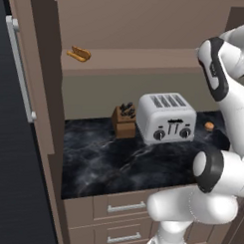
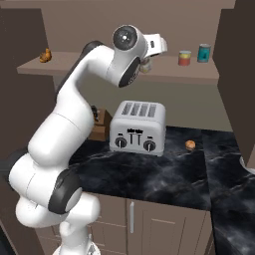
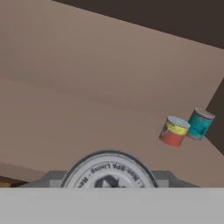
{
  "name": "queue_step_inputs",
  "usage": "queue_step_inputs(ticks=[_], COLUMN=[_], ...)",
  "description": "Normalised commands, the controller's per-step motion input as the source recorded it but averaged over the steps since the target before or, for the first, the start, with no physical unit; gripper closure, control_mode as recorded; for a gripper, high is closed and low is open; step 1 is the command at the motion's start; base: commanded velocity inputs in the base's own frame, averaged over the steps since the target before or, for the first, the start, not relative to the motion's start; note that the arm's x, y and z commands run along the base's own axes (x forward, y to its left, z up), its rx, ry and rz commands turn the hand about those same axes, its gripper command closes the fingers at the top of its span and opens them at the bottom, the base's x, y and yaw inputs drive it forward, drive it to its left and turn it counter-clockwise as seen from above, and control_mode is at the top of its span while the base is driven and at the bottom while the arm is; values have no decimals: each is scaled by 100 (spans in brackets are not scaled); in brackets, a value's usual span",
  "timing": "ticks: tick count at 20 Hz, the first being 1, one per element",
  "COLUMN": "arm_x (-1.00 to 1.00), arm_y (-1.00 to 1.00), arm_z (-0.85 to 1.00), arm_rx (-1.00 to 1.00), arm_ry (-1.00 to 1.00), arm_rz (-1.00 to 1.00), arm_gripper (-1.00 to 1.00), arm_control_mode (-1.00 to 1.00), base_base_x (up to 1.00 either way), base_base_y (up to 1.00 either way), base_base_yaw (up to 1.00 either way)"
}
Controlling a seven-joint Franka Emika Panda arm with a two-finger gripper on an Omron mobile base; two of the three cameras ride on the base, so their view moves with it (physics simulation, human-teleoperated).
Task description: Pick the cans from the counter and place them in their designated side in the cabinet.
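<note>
Up in the cabinet [image 2: 226, 60], the shelf board [image 2: 119, 69] carries a red-orange can [image 2: 185, 58] with a pale top, upright, and just beside it at its 3 o'clock a teal-blue can [image 2: 203, 53], also upright; in the hand view the same pair sits at about 3 o'clock, the red-orange can [image 3: 173, 131] nearly touching the teal one [image 3: 200, 124]. At the far end of the shelf, toward 9 o'clock, lies a small brown pastry-like item [image 2: 45, 56].

Pinched in the gripper [image 2: 145, 63] is a cream-coloured can [image 2: 145, 65]; its round printed lid [image 3: 108, 171] sits at 6 o'clock of the hand view, between the fingertips. This can is held over the shelf, well apart from the other two. The arm rises from the base, bends at the elbow and reaches forward at shelf height.

Below, the black counter [image 2: 164, 174] bears a toaster [image 2: 138, 128], a knife block [image 1: 124, 121] and a small orange item [image 2: 190, 145].
</note>
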Motion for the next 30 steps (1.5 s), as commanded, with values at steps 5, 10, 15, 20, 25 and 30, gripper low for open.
queue_step_inputs(ticks=[5,10,15,20,25,30], arm_x=[25,26,29,28,27,26], arm_y=[-11,-14,-12,-11,-12,-13], arm_z=[-7,-5,-5,-1,-1,0], arm_rx=[0,0,0,0,0,0], arm_ry=[1,0,0,0,2,4], arm_rz=[0,0,0,0,0,0], arm_gripper=[100,100,100,100,100,100], arm_control_mode=[-100,-100,-100,-100,-100,-100], base_base_x=[0,0,0,0,0,0], base_base_y=[0,0,0,0,0,0], base_base_yaw=[0,0,0,0,0,0])
